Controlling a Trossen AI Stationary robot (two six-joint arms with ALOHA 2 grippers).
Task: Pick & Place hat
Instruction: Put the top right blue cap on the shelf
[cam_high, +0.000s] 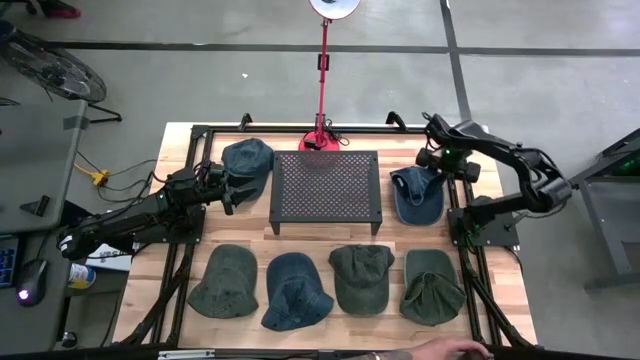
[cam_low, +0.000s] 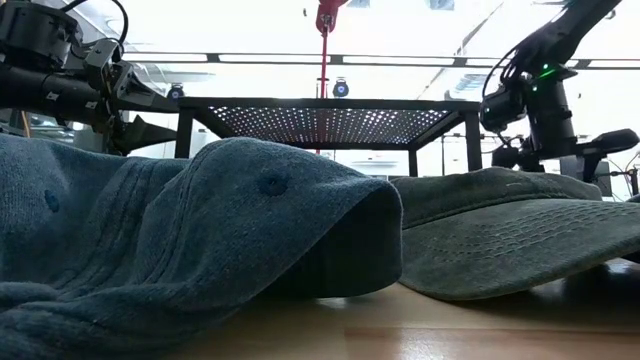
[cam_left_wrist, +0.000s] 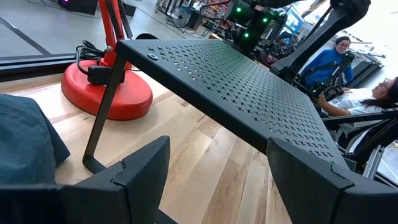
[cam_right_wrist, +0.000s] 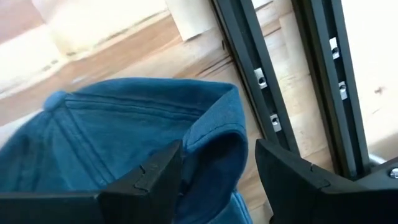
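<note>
Grippers both gape empty: right gripper (cam_right_wrist: 214, 171) over the blue hat (cam_right_wrist: 118, 137), left gripper (cam_left_wrist: 214, 171) beside the rack (cam_left_wrist: 249, 87).

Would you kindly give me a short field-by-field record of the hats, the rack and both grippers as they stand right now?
hats on table: six
front row: four caps, green, blue, green, green
blue cap left of rack: beside the left gripper
blue cap right of rack: under the right gripper
perforated rack: centre, nothing on it
red lamp base: behind rack
left gripper: open, empty
right gripper: open, above cap, not gripping
</note>
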